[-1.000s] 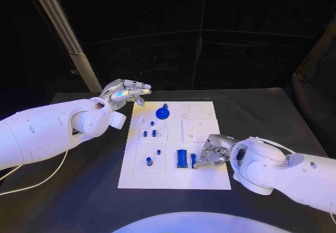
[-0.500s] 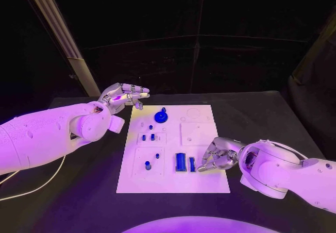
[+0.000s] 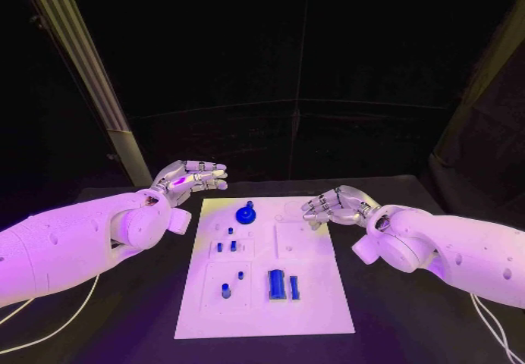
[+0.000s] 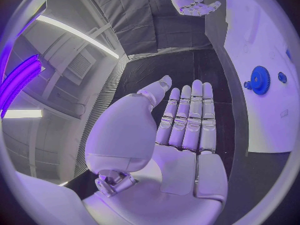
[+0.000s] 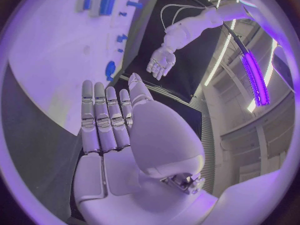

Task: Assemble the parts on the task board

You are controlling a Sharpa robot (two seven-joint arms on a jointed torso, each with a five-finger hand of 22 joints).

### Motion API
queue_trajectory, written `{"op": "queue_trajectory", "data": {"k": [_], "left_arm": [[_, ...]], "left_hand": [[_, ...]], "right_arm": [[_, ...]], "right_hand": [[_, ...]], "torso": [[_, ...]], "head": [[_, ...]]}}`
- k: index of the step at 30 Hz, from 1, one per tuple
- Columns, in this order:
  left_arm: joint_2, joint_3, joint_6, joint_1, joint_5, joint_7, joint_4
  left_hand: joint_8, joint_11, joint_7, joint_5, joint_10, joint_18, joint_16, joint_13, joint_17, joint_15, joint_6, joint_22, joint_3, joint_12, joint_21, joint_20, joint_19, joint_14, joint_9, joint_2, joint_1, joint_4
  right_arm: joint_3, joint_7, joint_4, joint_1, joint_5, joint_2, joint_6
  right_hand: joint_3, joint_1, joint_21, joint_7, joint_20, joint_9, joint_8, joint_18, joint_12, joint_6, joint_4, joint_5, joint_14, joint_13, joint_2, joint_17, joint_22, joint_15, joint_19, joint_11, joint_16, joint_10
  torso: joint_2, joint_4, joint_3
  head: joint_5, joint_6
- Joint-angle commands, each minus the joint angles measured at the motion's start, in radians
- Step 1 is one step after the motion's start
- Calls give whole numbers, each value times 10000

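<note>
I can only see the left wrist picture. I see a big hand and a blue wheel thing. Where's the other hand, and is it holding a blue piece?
Observer: The right hand is up over the far right edge of the task board, and it holds nothing. In its own wrist view the fingers lie straight with no part in them.

Operator: Are there more blue pieces than my wheel?

Observer: Yes. Besides the gear, two long blue bars stand side by side near the board's front, and small pegs sit left of them.

Operator: Is my hand touching the board?

Observer: No. The left hand hovers off the board's far left corner, open and holding nothing.
</note>
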Motion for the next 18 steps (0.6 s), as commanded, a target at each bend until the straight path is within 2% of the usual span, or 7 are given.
{"op": "queue_trajectory", "data": {"k": [1, 9, 10, 11, 16, 17, 18], "left_arm": [[227, -11, -23, -52, 796, 614, -351], [904, -23, -314, -252, 1133, 879, -1199], [813, -33, -126, -246, 684, 394, -1081], [810, -28, -146, -251, 681, 397, -1069], [759, 74, -547, -367, 618, 461, -813], [731, 129, -763, -429, 585, 496, -676], [710, 173, -933, -478, 558, 523, -567]], "left_hand": [[-35, -19, 22, 7, -68, 27, -656, -315, -406, 29, -92, -508, -141, -62, -517, 190, -124, -32, -123, 100, 17, 1], [-33, -36, 17, -9, -153, 83, -1685, -833, -1125, 93, -117, -1350, -399, -71, -1276, 440, -237, -202, -354, 201, 39, 59], [-697, -393, -419, -502, -3193, -525, -1961, -1517, -1643, -254, -3049, -2453, -1410, -443, -1830, -315, -2520, -3054, -1328, 851, -3816, 744], [-697, -413, -447, -502, -3353, -524, -1996, -1517, -1690, -259, -3210, -2530, -1458, -456, -1872, -317, -2624, -3212, -1328, 851, -3937, 744], [-697, -563, -621, -502, -4562, -680, -2719, -1517, -1913, -1040, -4383, -2982, -1879, -631, -2103, -586, -3526, -4357, -1328, 851, -5443, 744], [-697, -1269, -662, -502, -4871, -681, -2719, -1517, -1967, -1040, -4682, -3096, -1988, -671, -2167, -661, -3758, -4649, -1328, 851, -5826, 744], [-697, -1269, -694, -502, -5087, -682, -2719, -1517, -2005, -1040, -4891, -3175, -2058, -1387, -2208, -712, -3920, -4853, -1328, 851, -6094, 744]], "right_arm": [[66, 2139, -944, 35, 2401, 501, 316], [160, 2794, -2699, 54, 3181, 1530, 452], [148, 1918, -2514, 33, 2273, 1417, 206], [149, 1925, -2501, 30, 2285, 1415, 187], [177, 2068, -2226, -27, 2518, 1361, -215], [192, 2145, -2079, -57, 2644, 1332, -431], [204, 2205, -1962, -81, 2743, 1309, -602]], "right_hand": [[-153, -342, -628, 71, 158, -314, -56, 197, -85, 50, -221, -138, 207, -634, 86, -516, -529, 26, -153, 44, -414, 114], [-520, -1245, -2146, 141, 469, -1177, -39, 292, -88, 91, -1127, -585, 229, -2035, 505, -1822, -1998, 172, -443, 165, -1265, 36], [166, -5288, -2791, -398, -271, -1510, -683, -358, -711, -2868, -344, -955, -2940, -2260, 190, -2084, -2945, -231, -3025, -289, -1889, -3082], [184, -5497, -2791, -386, -273, -1567, -683, -358, -711, -2975, -344, -914, -3102, -2998, -522, -2158, -3053, -216, -3137, -261, -1889, -3213], [438, -7093, -2791, -563, -553, -1723, -683, -376, -711, -4103, -344, -1708, -4344, -2998, -522, -2906, -3462, -356, -4132, -427, -1889, -4424], [502, -7522, -2791, -613, -627, -2426, -683, -485, -711, -4412, -344, -1708, -4681, -2998, -522, -2906, -3567, -1072, -4404, -470, -1889, -4751], [543, -7806, -2791, -646, -679, -2426, -683, -532, -711, -4618, -344, -1708, -4906, -2998, -522, -2906, -3636, -1072, -4584, -498, -1889, -4971]], "torso": [[-190, -95, -6], [-354, -16, 38], [-282, -51, 10], [-292, -42, 12], [-489, 159, 58], [-579, 251, 80], [-628, 301, 91]], "head": [[-25, 212], [-55, 410], [-61, 367], [-55, 369], [64, 414], [119, 435], [149, 446]]}}
